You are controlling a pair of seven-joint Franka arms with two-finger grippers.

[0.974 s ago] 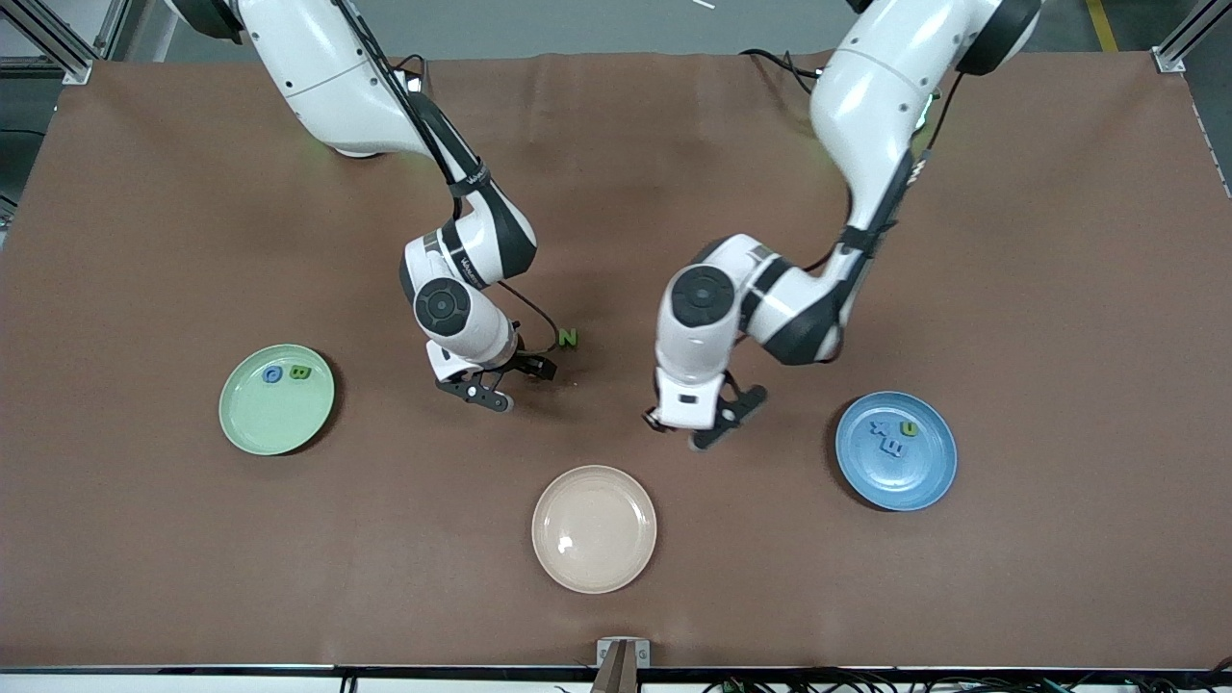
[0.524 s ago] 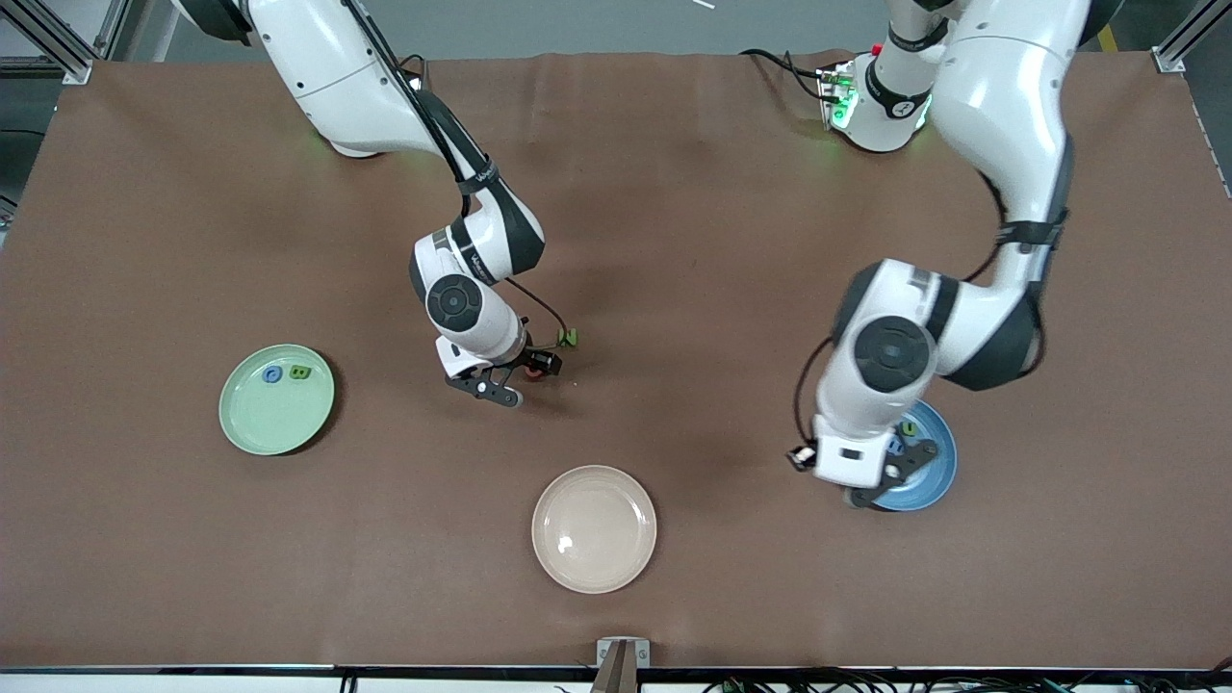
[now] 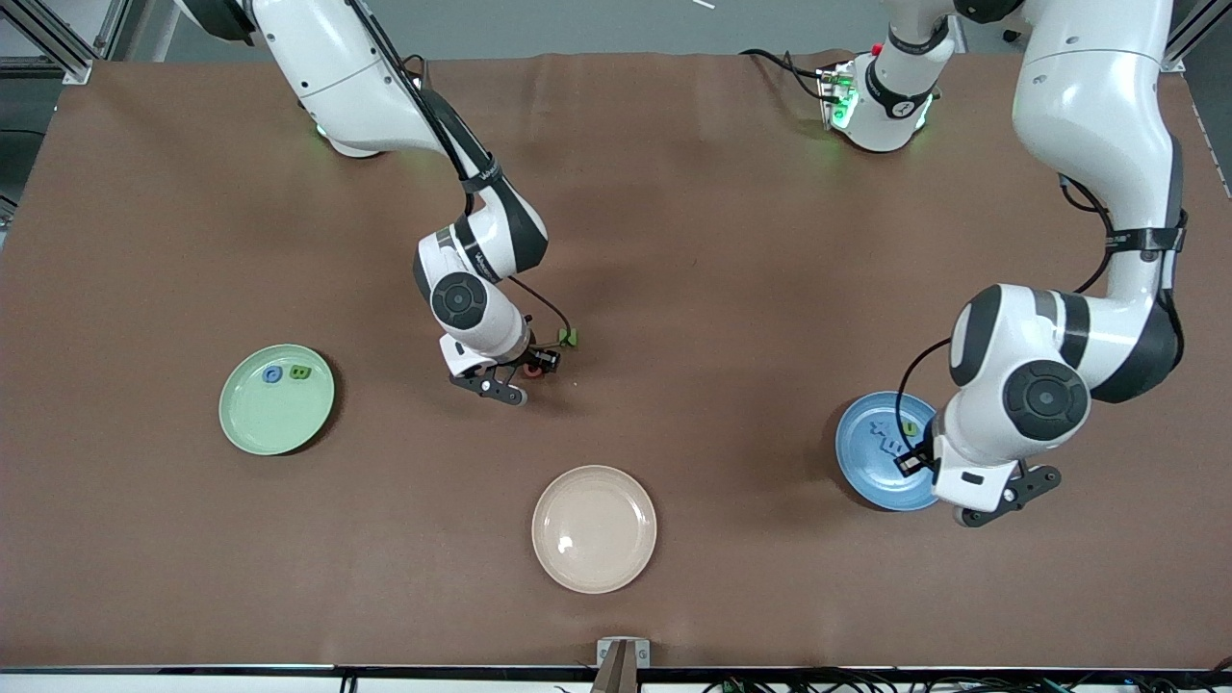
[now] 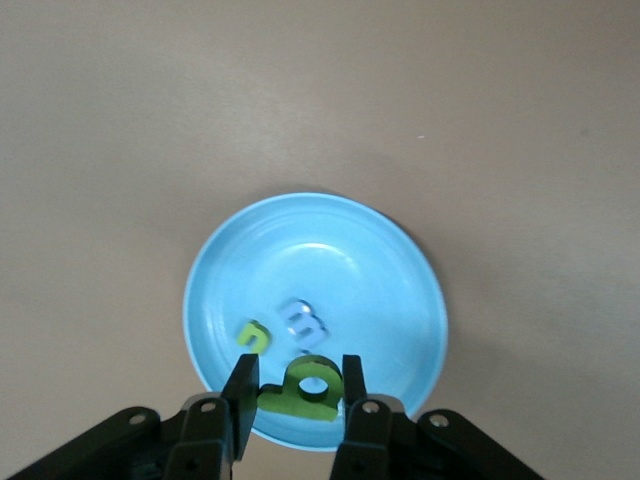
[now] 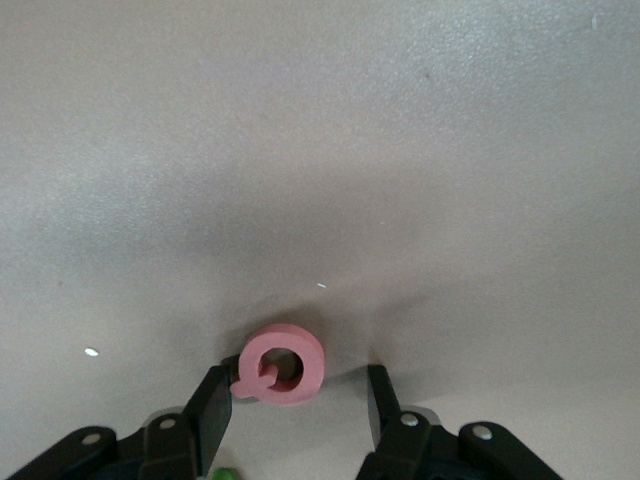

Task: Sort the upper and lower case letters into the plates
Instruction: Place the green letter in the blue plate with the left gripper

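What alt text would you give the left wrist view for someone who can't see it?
The left gripper holds a green letter between its fingers above the rim of a blue plate on the brown table. A small yellow-green letter and a pale blue letter lie in the plate.

Glossy blue plate point(image 4: 400, 290); matt brown table cover point(image 3: 722, 241).

The left gripper point(image 3: 996, 500), gripping a green letter point(image 4: 305, 388), swung from frame centre to the blue plate point(image 3: 871, 472) at lower right; the right gripper point(image 5: 295, 400) has narrowed around the pink letter point(image 5: 280, 363)
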